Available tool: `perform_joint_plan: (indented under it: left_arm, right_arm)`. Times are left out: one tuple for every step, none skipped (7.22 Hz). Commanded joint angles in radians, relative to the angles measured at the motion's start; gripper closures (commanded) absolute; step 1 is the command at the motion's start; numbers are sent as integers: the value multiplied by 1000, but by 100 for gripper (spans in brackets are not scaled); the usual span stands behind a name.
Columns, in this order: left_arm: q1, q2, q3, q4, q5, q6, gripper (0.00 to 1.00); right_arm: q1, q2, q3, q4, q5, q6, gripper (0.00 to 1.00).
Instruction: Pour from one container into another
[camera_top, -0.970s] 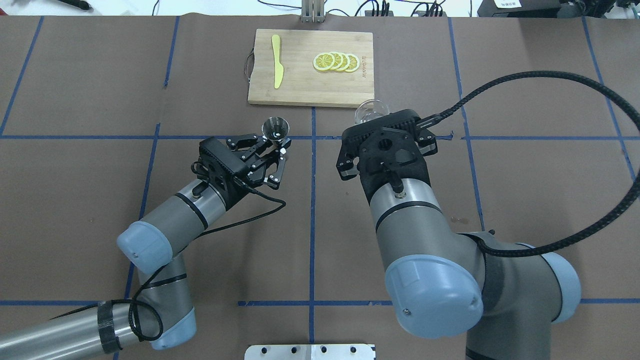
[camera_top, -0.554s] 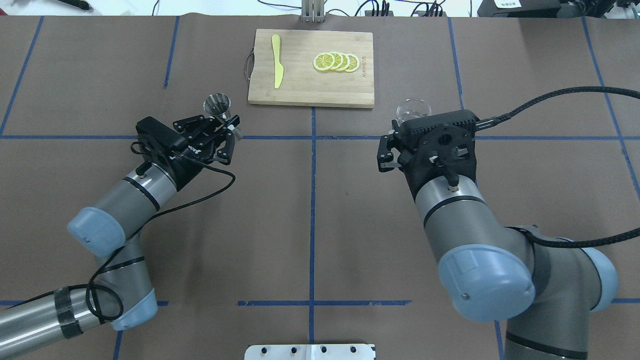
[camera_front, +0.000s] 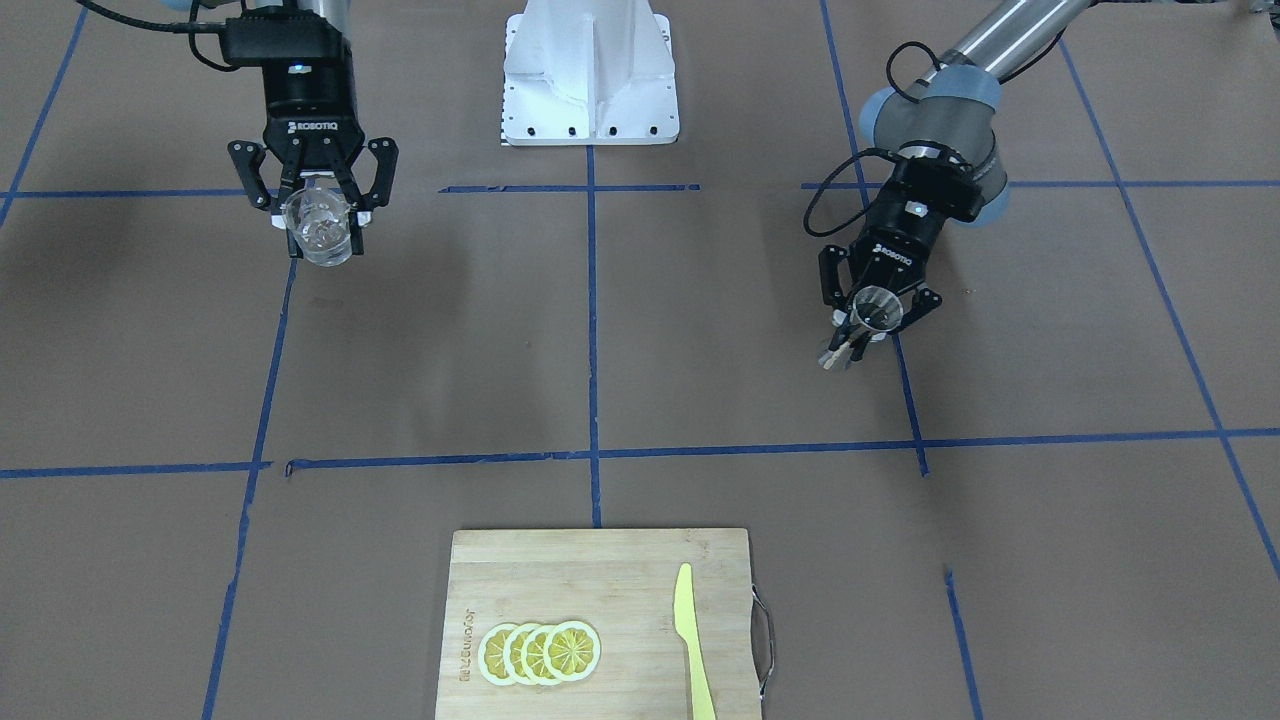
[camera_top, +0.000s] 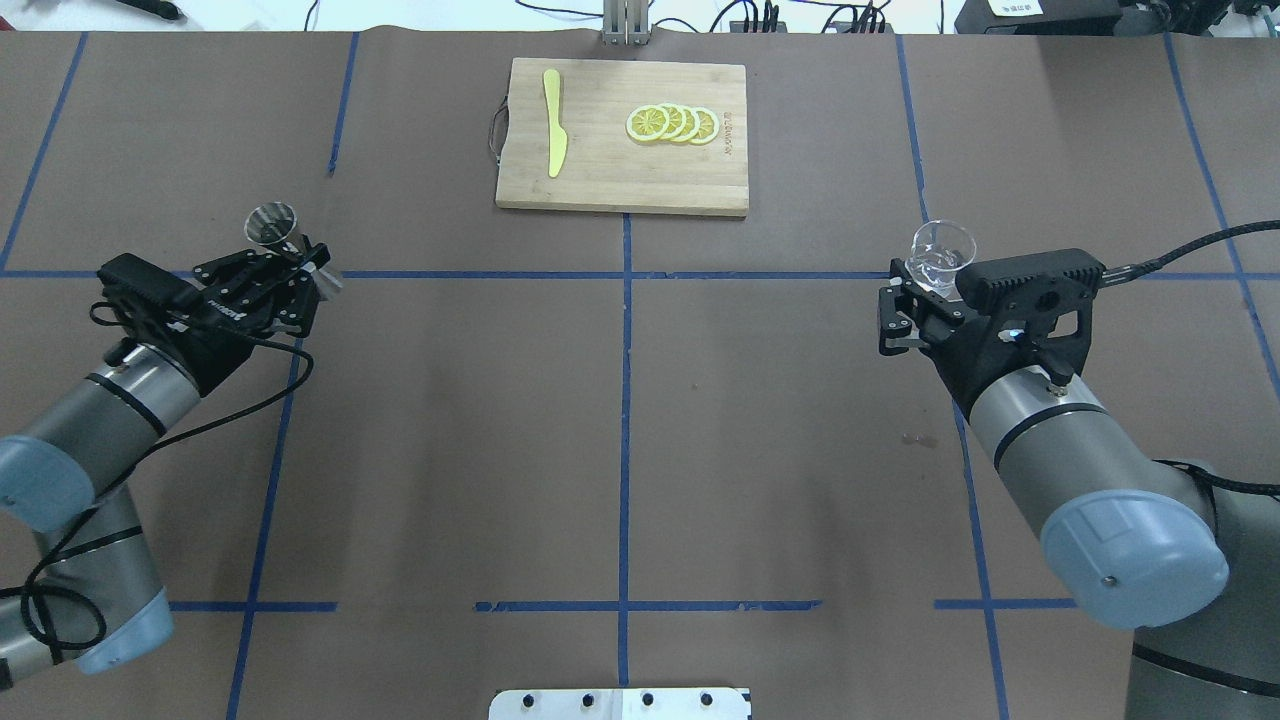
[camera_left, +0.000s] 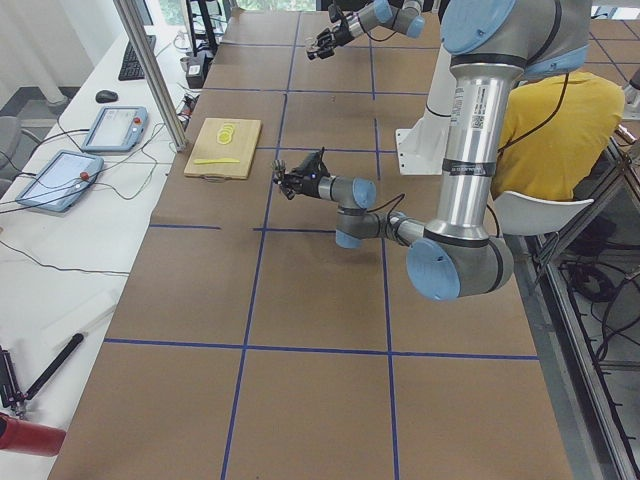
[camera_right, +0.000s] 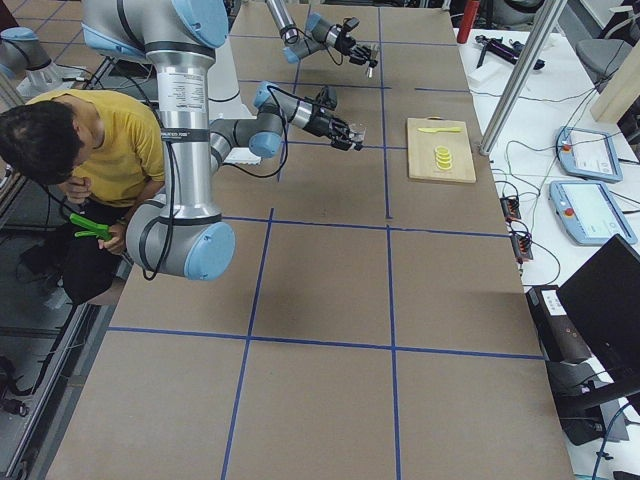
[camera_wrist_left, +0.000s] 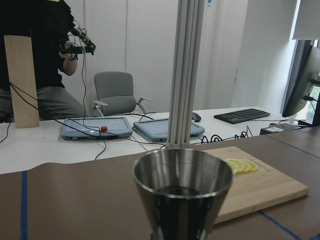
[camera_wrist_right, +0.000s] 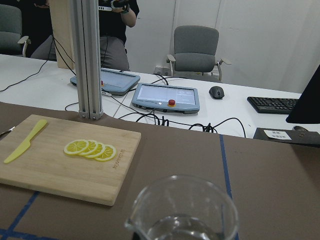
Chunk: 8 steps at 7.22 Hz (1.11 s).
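Left fingers (camera_front: 845, 340) are clamped on a small cone-shaped steel cup (camera_front: 877, 312) at the right of the front-facing view. Right fingers (camera_front: 360, 205), at that view's left, are clamped round a clear glass beaker (camera_front: 320, 232) with a pouring lip. Cup and beaker are well apart, one on each side of the brown paper-covered surface (camera_front: 450, 350) with its blue tape lines. Near the bottom edge lies a rectangular bamboo cutting board (camera_front: 620, 575). It carries a row of overlapping yellow lemon slices (camera_front: 540, 652) and, beside them, a flat yellow plastic knife (camera_front: 692, 640).

From overhead, the cup is at the far left, just by a blue line, with its mouth facing up. The beaker is at the far right. The board lies between them, farther from the robot.

In the side views each arm reaches out over the surface; both cup and beaker are held well clear of it. A person in a yellow shirt (camera_right: 110, 140) sits behind the robot's base.

The left wrist camera shows the cup upright in the lower middle, its inside dark, with the board and slices beyond on the right. The right wrist camera shows the beaker's rim at the bottom with something clear seemingly low inside. The board, slices and knife lie beyond on the left.
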Motion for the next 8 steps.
perform_joint_plan:
  left_arm:
    - [-38,140,0,-7,2,-35,100]
    - [-38,163,12,-14,6,-152,100]
    - [-38,207,28,-36,12,-179,100]
    - [-37,218,81,-77,70,-202,100]
    - [-31,211,121,-85,115,-272,100]
    - [-29,214,127,-85,144,-302,100]
    - [-23,211,155,-73,229,-358,100]
    - [-21,211,176,-71,238,-366,100]
  right_arm:
    - [2,-97,-31,149,10,1,100]
    - [4,-109,-44,189,13,0,100]
    - [5,-109,-44,189,13,0,100]
    - [4,-111,-45,189,13,0,100]
    - [4,-111,-45,191,13,1,100]
    - [4,-111,-47,191,13,0,100]
    - [4,-111,-47,191,13,0,100]
    - [4,-109,-47,191,12,0,100]
